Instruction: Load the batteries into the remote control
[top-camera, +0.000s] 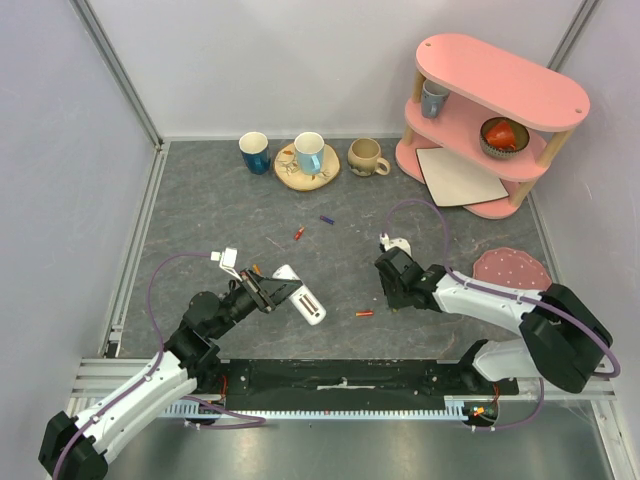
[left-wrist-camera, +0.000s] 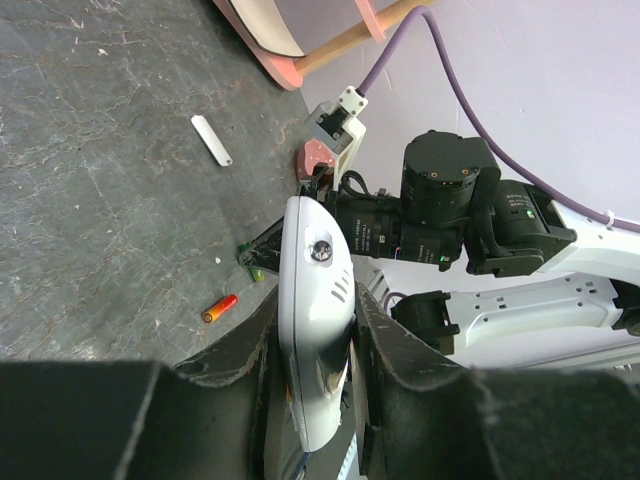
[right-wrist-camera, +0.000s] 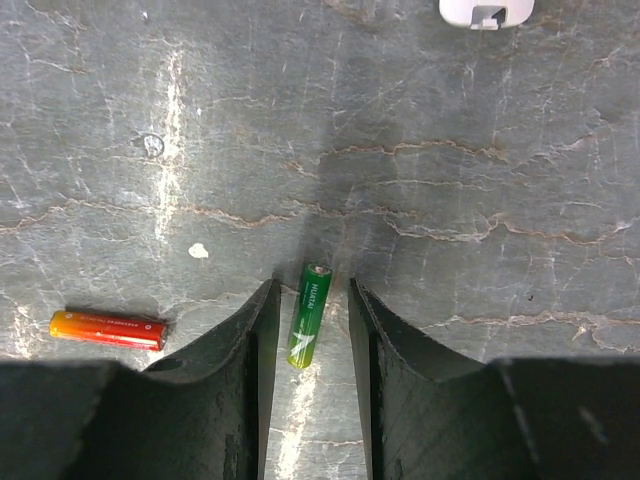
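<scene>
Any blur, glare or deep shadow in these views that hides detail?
Top external: even light, soft shadows, sharp throughout. Left wrist: remote shows a bright sheen low on its shell; the near fingers are dark and soft. Right wrist: green battery crisp, lying in a dim shadow band.

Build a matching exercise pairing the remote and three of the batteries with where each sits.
1 remote control
2 green battery
3 nearer red-orange battery
4 purple battery

A loose on the table beside the right gripper
B between the right gripper's open fingers
C far out, away from both arms
D clamped in the left gripper

Pairs: 1-D, 2-B, 3-A, 4-C
</scene>
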